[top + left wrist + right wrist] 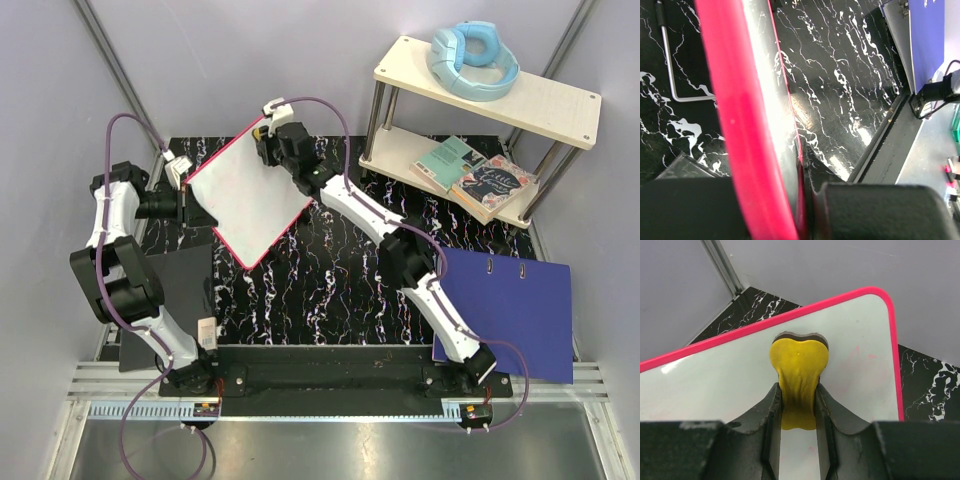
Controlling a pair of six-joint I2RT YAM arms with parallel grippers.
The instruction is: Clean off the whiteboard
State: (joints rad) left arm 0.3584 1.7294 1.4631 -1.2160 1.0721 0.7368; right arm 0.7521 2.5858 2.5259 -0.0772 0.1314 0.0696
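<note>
The whiteboard (255, 195), white with a red-pink rim, is held tilted above the black marbled mat. My left gripper (183, 205) is shut on its left edge; in the left wrist view the rim (740, 125) runs edge-on between my jaws. My right gripper (268, 140) is at the board's far corner, shut on a yellow eraser (799, 377) whose squeezed pad rests on the white surface (715, 390). Faint pink smudges (860, 352) show on the board near the eraser.
A blue folder (510, 310) lies at the right. A black flat panel (170, 300) lies at the left. A two-tier shelf (480, 110) at the back right holds blue headphones (472, 58) and books (480, 178).
</note>
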